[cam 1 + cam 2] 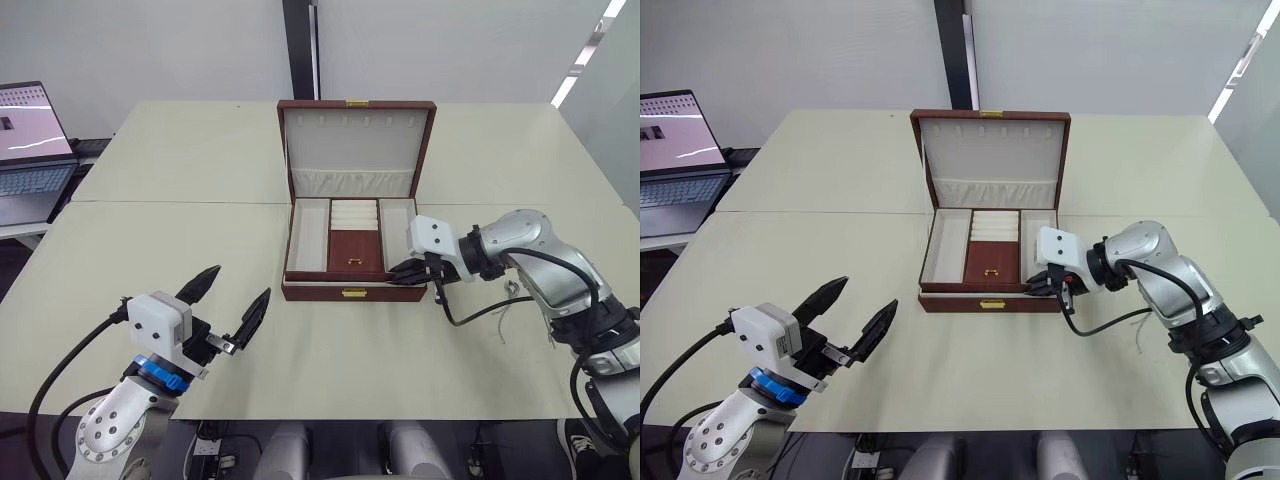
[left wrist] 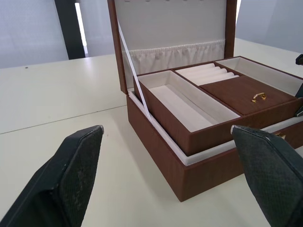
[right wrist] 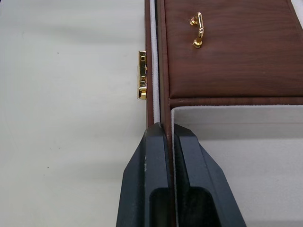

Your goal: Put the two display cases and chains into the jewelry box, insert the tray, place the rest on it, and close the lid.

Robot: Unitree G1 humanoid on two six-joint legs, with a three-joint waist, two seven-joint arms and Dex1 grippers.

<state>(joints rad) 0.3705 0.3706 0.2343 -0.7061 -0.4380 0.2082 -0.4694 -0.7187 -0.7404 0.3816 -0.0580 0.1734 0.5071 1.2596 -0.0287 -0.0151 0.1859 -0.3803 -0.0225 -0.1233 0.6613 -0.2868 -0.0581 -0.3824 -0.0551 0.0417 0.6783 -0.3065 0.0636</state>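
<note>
Right wrist view shows the right claw (image 3: 163,142) pinching the front wall of the tray (image 1: 308,240), probably seating it in the jewelry box (image 1: 355,205), which stands lid-up mid-tabletop (image 1: 180,180). The left claw (image 1: 236,303) hangs spread wide, near the box's front left, apparently waiting its turn.
</note>
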